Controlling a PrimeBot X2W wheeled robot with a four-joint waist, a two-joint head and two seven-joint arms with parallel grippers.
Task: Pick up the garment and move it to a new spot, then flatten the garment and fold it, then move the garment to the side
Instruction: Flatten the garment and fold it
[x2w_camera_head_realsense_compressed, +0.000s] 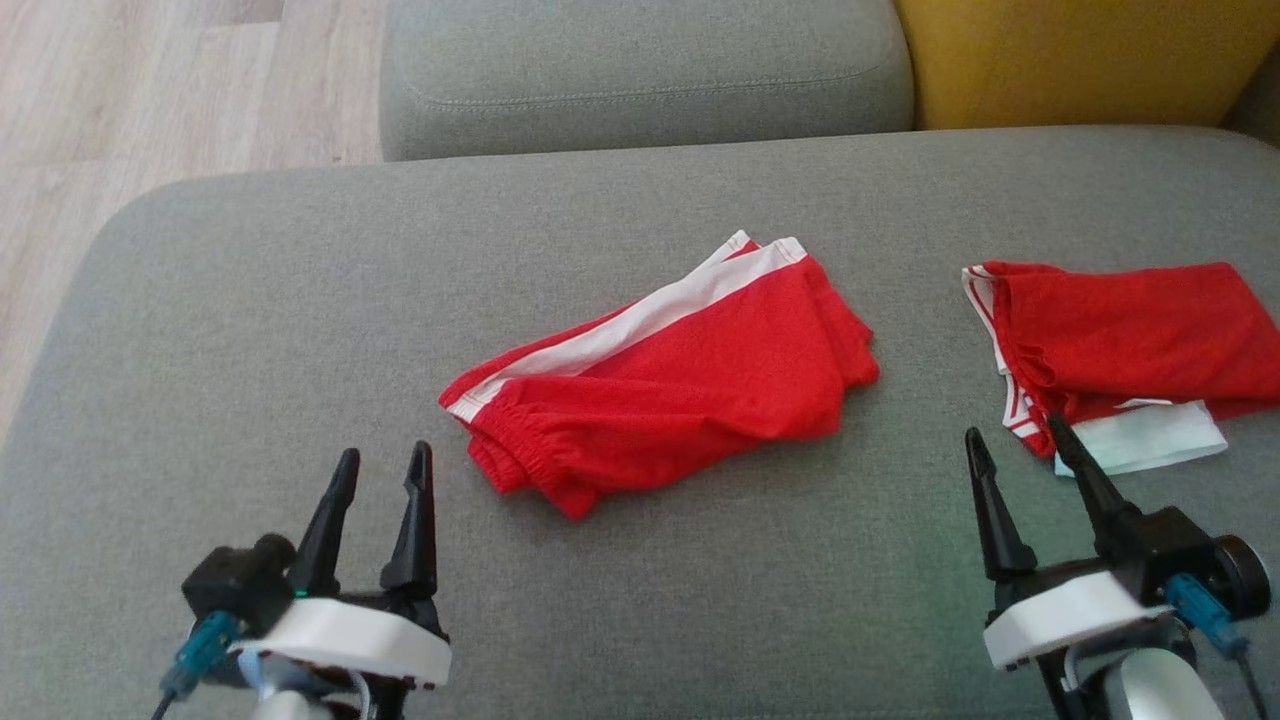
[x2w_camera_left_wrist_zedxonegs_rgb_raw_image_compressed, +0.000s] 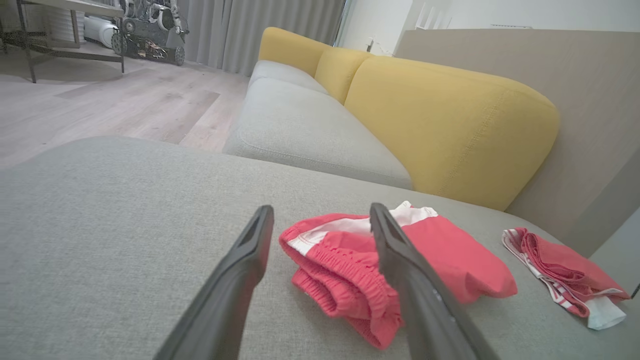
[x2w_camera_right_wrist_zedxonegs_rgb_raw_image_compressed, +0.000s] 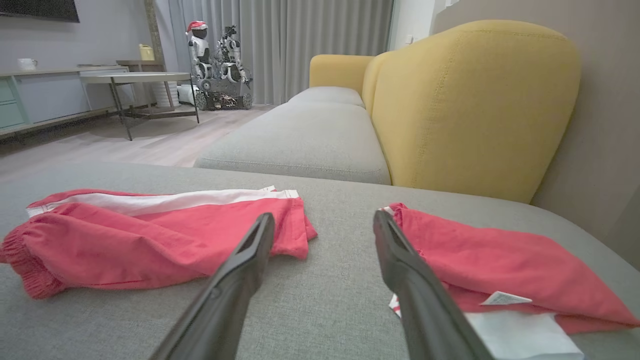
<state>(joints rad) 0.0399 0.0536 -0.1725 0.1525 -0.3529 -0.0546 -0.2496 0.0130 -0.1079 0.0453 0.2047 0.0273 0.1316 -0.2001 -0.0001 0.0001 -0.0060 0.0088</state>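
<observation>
Found the red shorts (x2w_camera_head_realsense_compressed: 680, 390) lying loosely folded near the middle of the grey cushion (x2w_camera_head_realsense_compressed: 250, 330), white side stripe along the edge nearer the cushion's far side, gathered elastic waistband turned toward the cushion's near-left part, leg hems toward its right. Noted some wrinkling and doubled layers at the waistband end. Saw the left tool (x2w_camera_head_realsense_compressed: 385, 452) held over the cushion's near-left part, fingers spread wide and empty, tips aimed at the cushion's far side and stopped just short of the waistband, apart from the cloth. Saw the right tool (x2w_camera_head_realsense_compressed: 1015, 427) over the cushion's near-right part, likewise released, fingers wide apart with nothing between them. Noted a second red garment (x2w_camera_head_realsense_compressed: 1130, 330) folded at the cushion's right edge, thin red-and-white trim on the side facing the cushion's middle, a white patch (x2w_camera_head_realsense_compressed: 1150, 440) sticking out on the side toward the cushion's near edge. Could not tell whether the right tool's outer finger touched that garment or merely stood in front of it. Left bare grey fabric between the two garments, only a little apart across the cushion. Made out a second grey seat (x2w_camera_head_realsense_compressed: 640, 70) butted against the cushion's far side, a yellow backrest (x2w_camera_head_realsense_compressed: 1080, 60) past the cushion's far-right corner, and wooden floor (x2w_camera_head_realsense_compressed: 150, 90) beyond its far-left corner.
</observation>
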